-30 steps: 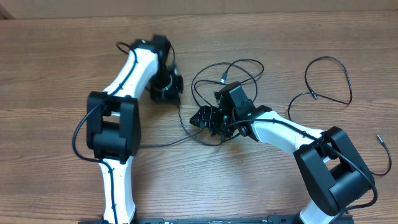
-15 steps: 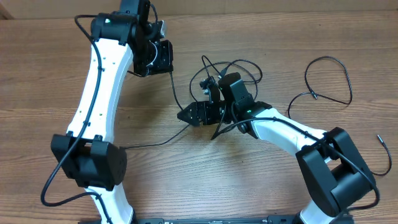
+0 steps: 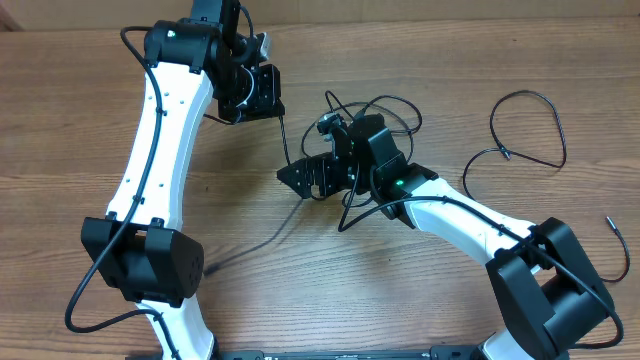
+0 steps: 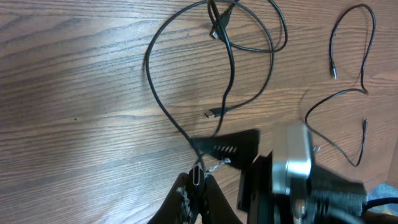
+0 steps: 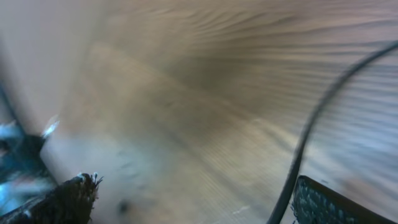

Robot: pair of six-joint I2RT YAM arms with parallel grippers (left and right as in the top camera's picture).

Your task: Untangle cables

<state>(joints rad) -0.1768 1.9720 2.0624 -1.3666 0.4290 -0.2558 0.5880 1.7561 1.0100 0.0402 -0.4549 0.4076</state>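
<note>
The left gripper pinches one cable, likely to draw it from the loops ahead. The right gripper (blurred) gapes wide.

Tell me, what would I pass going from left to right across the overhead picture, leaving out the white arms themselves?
Left end effector → right end effector → tangled cables → loose cable loop → single cable end at the far right edge.
</note>
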